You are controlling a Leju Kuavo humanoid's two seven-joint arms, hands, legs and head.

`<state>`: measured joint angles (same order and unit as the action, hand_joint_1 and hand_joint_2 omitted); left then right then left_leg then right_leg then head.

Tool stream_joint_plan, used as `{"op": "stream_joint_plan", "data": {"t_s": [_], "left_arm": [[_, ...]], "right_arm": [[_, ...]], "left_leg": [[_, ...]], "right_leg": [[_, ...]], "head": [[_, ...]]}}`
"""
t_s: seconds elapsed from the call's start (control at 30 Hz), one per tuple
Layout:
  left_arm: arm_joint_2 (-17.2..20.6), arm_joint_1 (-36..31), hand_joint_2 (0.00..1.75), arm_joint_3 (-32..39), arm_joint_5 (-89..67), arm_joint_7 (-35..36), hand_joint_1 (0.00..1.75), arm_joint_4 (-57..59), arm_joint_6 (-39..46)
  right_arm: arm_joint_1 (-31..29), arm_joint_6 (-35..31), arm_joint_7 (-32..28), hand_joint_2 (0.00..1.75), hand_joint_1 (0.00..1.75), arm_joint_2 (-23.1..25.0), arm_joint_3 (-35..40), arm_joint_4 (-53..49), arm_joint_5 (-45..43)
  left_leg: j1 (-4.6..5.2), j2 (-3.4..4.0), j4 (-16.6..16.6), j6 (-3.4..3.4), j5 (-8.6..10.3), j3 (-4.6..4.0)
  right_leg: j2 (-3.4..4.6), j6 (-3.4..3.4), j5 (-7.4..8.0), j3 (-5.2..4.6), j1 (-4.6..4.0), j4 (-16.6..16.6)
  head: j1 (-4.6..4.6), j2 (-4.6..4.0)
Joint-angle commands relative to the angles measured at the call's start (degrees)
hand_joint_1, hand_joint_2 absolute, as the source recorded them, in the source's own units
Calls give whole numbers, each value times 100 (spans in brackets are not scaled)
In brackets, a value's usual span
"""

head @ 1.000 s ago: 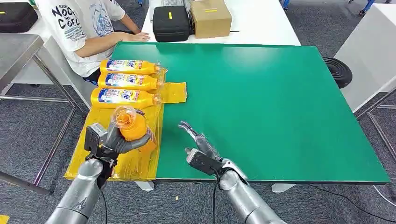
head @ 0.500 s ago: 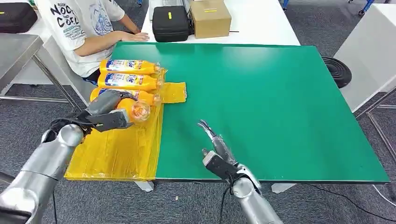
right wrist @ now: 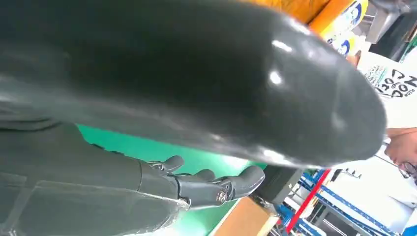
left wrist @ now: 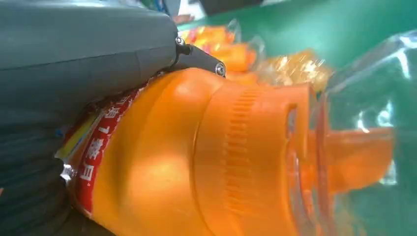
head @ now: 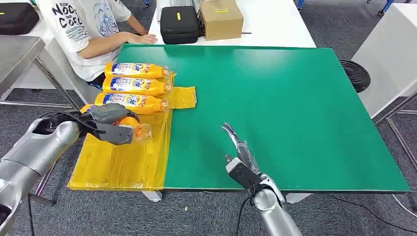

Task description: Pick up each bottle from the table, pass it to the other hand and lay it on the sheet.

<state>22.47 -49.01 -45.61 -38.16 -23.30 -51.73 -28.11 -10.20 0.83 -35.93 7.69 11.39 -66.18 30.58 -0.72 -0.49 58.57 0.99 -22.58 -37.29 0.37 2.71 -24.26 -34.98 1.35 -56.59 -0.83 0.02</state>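
My left hand (head: 107, 119) grips an orange bottle (head: 132, 127) with a clear cap, lying sideways low over the yellow sheet (head: 123, 160) at the table's left end. In the left wrist view the bottle (left wrist: 196, 162) is close up, my fingers wrapped round its labelled body. Three more orange bottles (head: 133, 86) lie side by side on the far part of the sheet. My right hand (head: 238, 152) hovers over the green table (head: 295, 108) near its front edge, fingers spread and empty.
A person in a white T-shirt (head: 88, 24) sits at the far left corner, one hand resting on the table. A black case (head: 180, 23) and a cardboard box (head: 221, 17) stand on the white table beyond.
My left hand has turned the bottle from upright to lying flat and lowered it beside the three others. My right hand has drawn back to the right, still empty.
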Motion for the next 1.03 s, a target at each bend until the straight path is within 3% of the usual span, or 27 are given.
{"op": "stream_joint_plan", "data": {"t_s": [0.03, 0.3, 0.77, 0.8, 0.83, 1.03], "left_arm": [[-91, -143, 175, -1086, 204, 148, 175, 1123, 267], [-165, 383, 175, -788, 557, 467, 175, 1198, 1045], [-402, 520, 175, -898, 376, 587, 168, 1501, 1326], [-449, 551, 175, -884, 332, 600, 159, 1582, 1395], [-452, 574, 175, -889, 332, 600, 162, 1589, 1398], [-500, 551, 175, -959, 208, 570, 140, 1691, 1423]], "right_arm": [[-146, 11, 37, 0, 0, -47, -122, 15, -32], [-102, 21, 67, 0, 0, 58, -190, -34, -11], [-236, 16, 23, 0, 0, 79, -156, 237, 21], [-248, 23, 1, 0, 0, 78, -158, 268, 11], [-252, 23, 1, 0, 0, 80, -158, 270, 11], [-339, 24, -50, 0, 0, 91, -158, 416, 0]], "left_leg": [[1, 4, -7, 1, -8, 34], [3, 2, -7, 0, -6, 22], [0, 4, -8, 0, -6, 29], [0, 6, -8, 0, -6, 27], [2, 3, -8, 0, -4, 21], [2, 6, -10, -1, -6, 30]], "right_leg": [[-3, -13, -7, 34, -2, 8], [-2, -10, -5, 23, 1, 6], [-2, -14, -4, 33, -3, 10], [1, -13, -3, 31, -3, 10], [0, -9, -1, 25, 0, 8], [2, -13, -2, 33, -1, 9]], "head": [[0, 0], [0, 0], [0, 0], [0, 0], [0, 0], [0, 0]]}}
